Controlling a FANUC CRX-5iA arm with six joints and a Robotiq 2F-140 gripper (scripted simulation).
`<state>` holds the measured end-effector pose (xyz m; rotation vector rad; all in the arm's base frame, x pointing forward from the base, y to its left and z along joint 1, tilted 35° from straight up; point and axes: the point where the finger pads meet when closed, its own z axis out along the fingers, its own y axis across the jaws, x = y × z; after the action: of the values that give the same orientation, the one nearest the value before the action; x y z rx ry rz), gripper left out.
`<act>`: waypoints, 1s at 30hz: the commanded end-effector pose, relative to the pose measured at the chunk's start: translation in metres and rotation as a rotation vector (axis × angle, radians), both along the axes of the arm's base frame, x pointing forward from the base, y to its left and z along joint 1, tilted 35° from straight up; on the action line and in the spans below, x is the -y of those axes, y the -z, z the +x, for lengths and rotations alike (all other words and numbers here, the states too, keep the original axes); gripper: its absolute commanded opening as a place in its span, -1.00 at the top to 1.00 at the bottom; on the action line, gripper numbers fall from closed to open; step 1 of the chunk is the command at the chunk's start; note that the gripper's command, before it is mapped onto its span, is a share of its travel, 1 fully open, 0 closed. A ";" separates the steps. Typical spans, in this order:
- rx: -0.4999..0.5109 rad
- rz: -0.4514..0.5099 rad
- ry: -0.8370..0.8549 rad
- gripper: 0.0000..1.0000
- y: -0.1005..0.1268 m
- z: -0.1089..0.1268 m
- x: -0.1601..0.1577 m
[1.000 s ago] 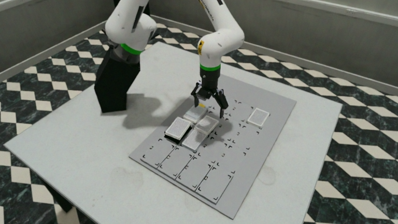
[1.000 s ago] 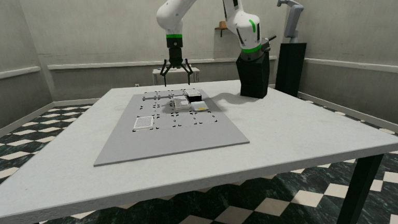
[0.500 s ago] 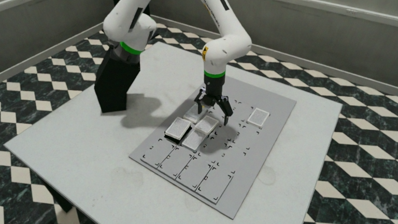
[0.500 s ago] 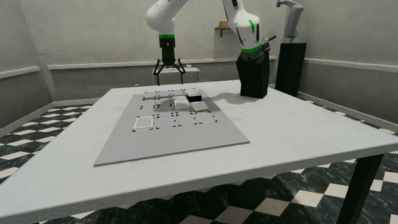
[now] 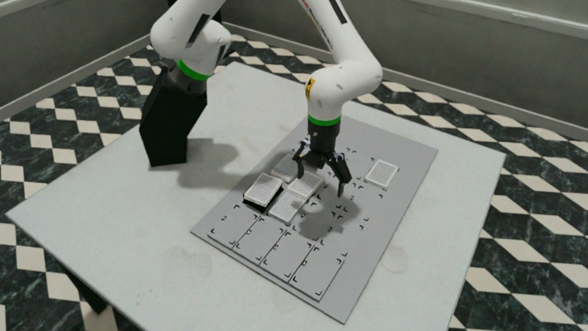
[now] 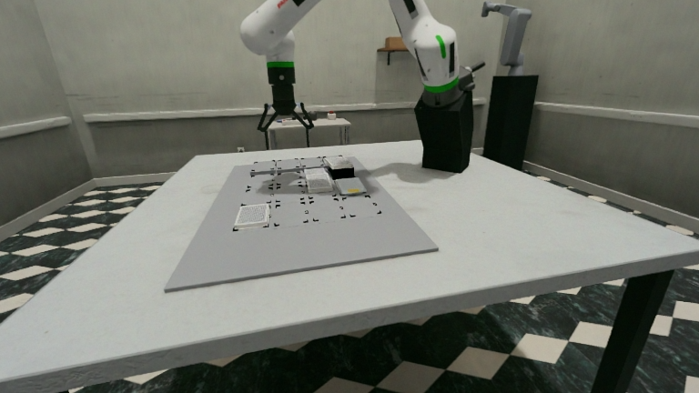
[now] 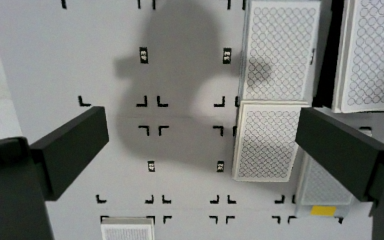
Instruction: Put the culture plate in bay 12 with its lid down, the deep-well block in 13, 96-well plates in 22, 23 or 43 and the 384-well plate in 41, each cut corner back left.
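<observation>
Top view: black angular pedestal blocks upper-left edge of pale grey worktop; white-topped black rectangular block obstructs inboard; passage towards left corner.

The white arm reaches up and out from its base, bends over, and drops to a wrist pointing straight down. Below it hangs the gripper, its two black fingers spread wide with nothing between them.
</observation>
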<state>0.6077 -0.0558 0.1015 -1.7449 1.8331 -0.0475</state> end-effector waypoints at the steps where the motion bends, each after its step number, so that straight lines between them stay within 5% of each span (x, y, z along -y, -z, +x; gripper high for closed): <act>1: 0.001 0.000 0.000 -1.00 -0.003 0.014 0.012; 30: 0.001 0.000 0.000 -1.00 -0.012 0.088 0.079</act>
<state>0.6848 -0.1250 0.1113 -1.7448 1.8327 -0.0473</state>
